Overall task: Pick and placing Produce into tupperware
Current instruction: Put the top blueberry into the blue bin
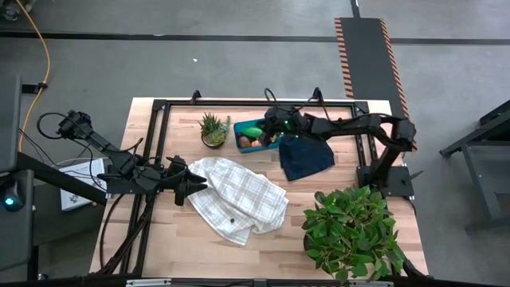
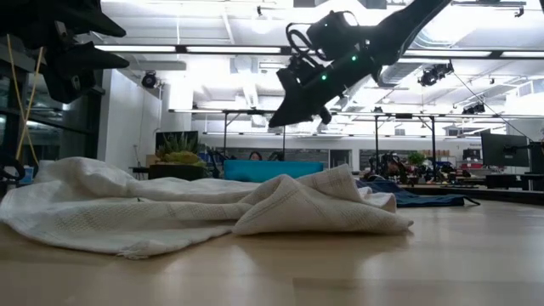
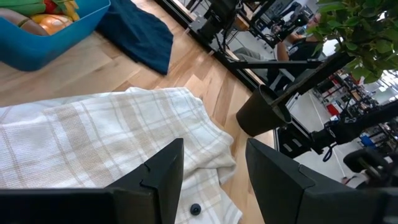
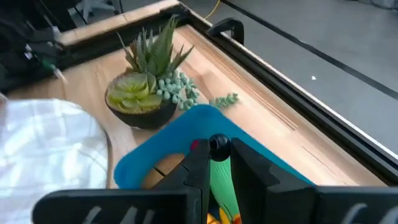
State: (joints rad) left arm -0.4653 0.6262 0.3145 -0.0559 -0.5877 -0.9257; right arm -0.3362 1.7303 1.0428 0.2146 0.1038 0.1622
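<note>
The teal tupperware (image 1: 247, 126) stands at the far side of the table, with green, orange and yellow produce (image 1: 256, 139) inside it. My right gripper (image 4: 217, 157) hovers above it (image 2: 302, 115), its fingers close together around a small dark berry (image 4: 217, 144). My left gripper (image 3: 214, 180) is open, well above the left edge of a white checked cloth (image 1: 239, 195). Another tiny dark piece (image 3: 195, 210) lies on that cloth (image 1: 231, 220). My right gripper pinches the small dark round berry (image 4: 218, 144) between its two fingertips, coming slanting down from above. The berry is lifted clear over the tupperware's green piece (image 4: 221, 183). I cannot tell what the red speck beside it is.
A small spiky potted plant (image 1: 213, 130) stands just left of the tupperware. A navy cloth (image 1: 307, 158) lies to its right. A big leafy plant (image 1: 355, 227) fills the near-right corner. A black metal frame (image 1: 159, 108) runs along the table's edges.
</note>
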